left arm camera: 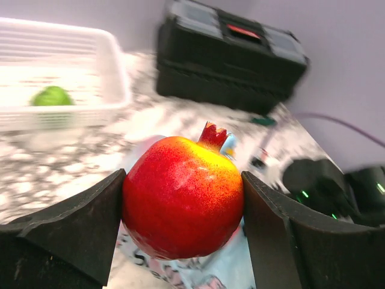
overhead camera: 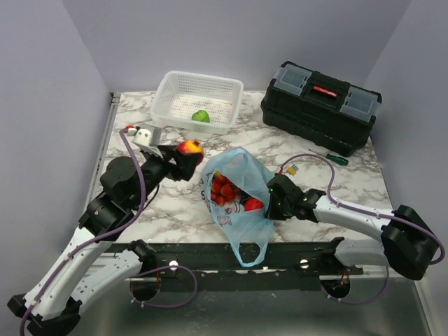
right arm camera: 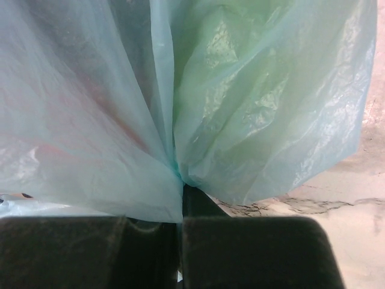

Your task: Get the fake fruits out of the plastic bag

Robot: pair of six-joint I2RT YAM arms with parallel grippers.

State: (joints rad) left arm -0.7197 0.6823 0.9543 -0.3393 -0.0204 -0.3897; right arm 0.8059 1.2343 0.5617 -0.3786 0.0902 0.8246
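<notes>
On a marbled table [overhead camera: 280, 148] between lilac walls, a blue plastic bag [overhead camera: 245, 225] lay at the near edge, with red berries [overhead camera: 224, 189] seen inside. Its film was pinched in the closed right gripper [right arm camera: 182, 220]. A red fruit [left arm camera: 183, 205] was clamped in the left gripper [overhead camera: 186, 158], high above the table, clear of the bag. Removal seemed in hand. Next, the fruit would need to be set down and released.

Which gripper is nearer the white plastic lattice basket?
Left. The left gripper, clamping a red-and-yellow plastic fruit, sits just in front of the basket; the right gripper pinches the light-blue plastic bag farther off, nearer the robot.
</notes>
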